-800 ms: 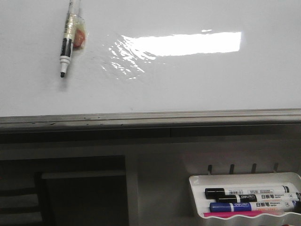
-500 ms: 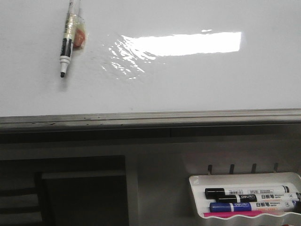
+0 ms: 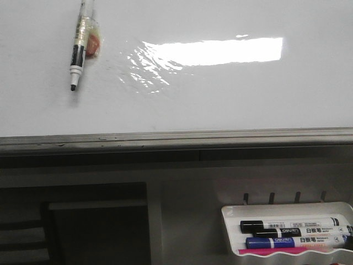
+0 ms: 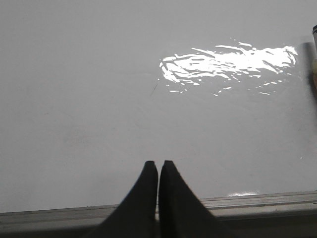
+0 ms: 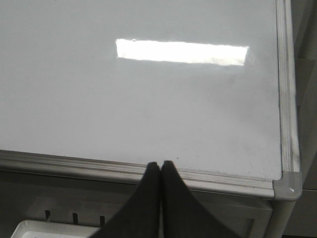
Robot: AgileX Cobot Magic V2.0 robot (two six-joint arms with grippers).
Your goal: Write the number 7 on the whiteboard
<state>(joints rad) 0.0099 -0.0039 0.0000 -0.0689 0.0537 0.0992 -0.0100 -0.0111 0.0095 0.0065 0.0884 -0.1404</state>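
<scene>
The whiteboard (image 3: 231, 99) is glossy white with a grey metal bottom edge (image 3: 176, 138) and a wrinkled film patch (image 3: 144, 70). An uncapped black-and-white marker (image 3: 78, 51) lies on it at the far left, tip toward the edge, with tape and an orange bit beside it. The marker also shows at the edge of the left wrist view (image 4: 313, 59). A faint short slanted dark mark (image 4: 154, 88) is on the board; no whole number 7 shows. My left gripper (image 4: 158, 163) is shut and empty over the board near its edge. My right gripper (image 5: 161, 163) is shut and empty at the edge.
A white marker tray (image 3: 287, 207) hangs below the board at the right, holding black and blue markers (image 3: 292, 242). The board's right corner (image 5: 287, 186) shows in the right wrist view. A dark recess (image 3: 94, 226) lies under the board at the left.
</scene>
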